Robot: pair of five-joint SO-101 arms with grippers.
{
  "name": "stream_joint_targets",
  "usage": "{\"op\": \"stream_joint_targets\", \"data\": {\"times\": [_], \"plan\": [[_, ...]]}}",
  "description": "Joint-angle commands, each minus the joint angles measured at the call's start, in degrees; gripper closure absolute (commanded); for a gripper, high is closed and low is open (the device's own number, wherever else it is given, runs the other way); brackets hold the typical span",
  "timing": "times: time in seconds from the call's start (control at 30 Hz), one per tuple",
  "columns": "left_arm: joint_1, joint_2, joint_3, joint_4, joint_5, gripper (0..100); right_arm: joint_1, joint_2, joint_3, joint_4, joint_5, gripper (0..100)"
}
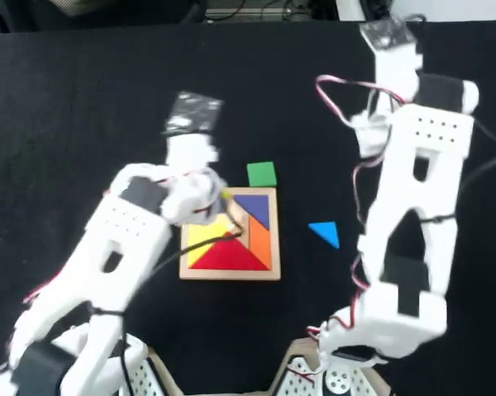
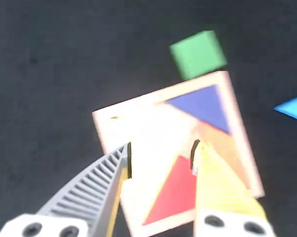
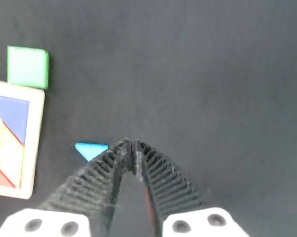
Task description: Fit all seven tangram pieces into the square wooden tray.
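The square wooden tray (image 1: 271, 272) lies at the table's middle and holds a dark blue triangle (image 1: 254, 208), an orange piece (image 1: 256, 235), a red triangle (image 1: 231, 256) and a yellow triangle (image 1: 201, 237). My left gripper (image 2: 161, 148) hovers open over the tray (image 2: 106, 123); its grey and yellow fingers straddle the pale left part and the red triangle (image 2: 173, 190). A green square (image 1: 262, 174) lies just beyond the tray's far edge. A light blue triangle (image 1: 324, 233) lies on the cloth to the tray's right. My right gripper (image 3: 132, 146) is shut and empty, close to the light blue triangle (image 3: 91, 149).
Black cloth covers the whole table. The right arm (image 1: 417, 165) stands tall over the table's right side, trailing loose cables (image 1: 347, 103). The left arm (image 1: 115, 239) slants across the front left and covers the tray's far left corner.
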Motion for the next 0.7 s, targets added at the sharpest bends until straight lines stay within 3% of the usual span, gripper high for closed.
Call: {"op": "stream_joint_targets", "data": {"times": [0.0,0.1,0.27,0.4,0.57,0.67], "plan": [[3.4,8.1,-9.5,0.5,0.8,78,0.9,-8.7,14.1,-6.9,-0.8,98.8],[3.8,17.1,-17.4,0.5,4.1,77,0.7,-15.5,28.4,-14.9,-0.9,98.8],[6.5,30.6,-32.2,2.4,17.1,66,0.5,-27.3,52.7,-31.3,-1.0,98.8],[5.6,41.8,-41.2,0.2,25.8,66,0.5,-34.3,65.6,-39.6,-4.0,98.7],[5.1,56.5,-51.6,-1.0,27.6,67,0.8,-38.2,69.8,-41.8,-4.3,98.7],[2.0,62.6,-57.9,-0.2,25.7,74,0.8,-38.2,70.2,-43.1,-4.4,98.7]]}}
